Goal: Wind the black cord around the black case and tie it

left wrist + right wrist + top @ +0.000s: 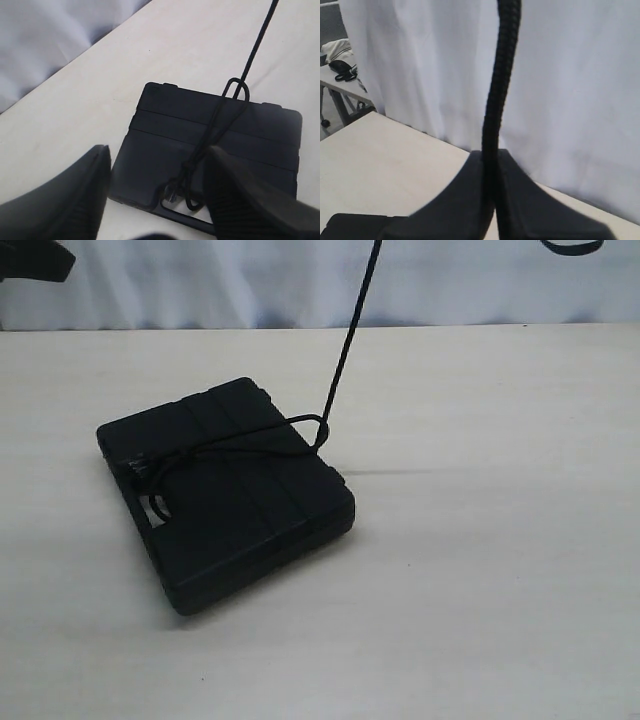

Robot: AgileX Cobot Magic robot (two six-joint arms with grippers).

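Observation:
The black case (225, 490) lies flat on the table, its far edge a little lifted. The black cord (345, 355) runs taut from a loop at the case's far edge up out of the frame, and another stretch crosses the lid to a knot by the handle slot (158, 508). My right gripper (490, 165) is shut on the cord (501, 75), high above the table and outside the exterior view. Hovering above the handle end of the case (210, 145), my left gripper (157, 165) is open and holds nothing; the cord's knot (190, 167) lies on the case, well away from its fingers.
The pale table (500, 540) spreads around the case. A white curtain (300, 280) hangs behind it. In the right wrist view a second table with dark objects (340, 70) stands far off at the side.

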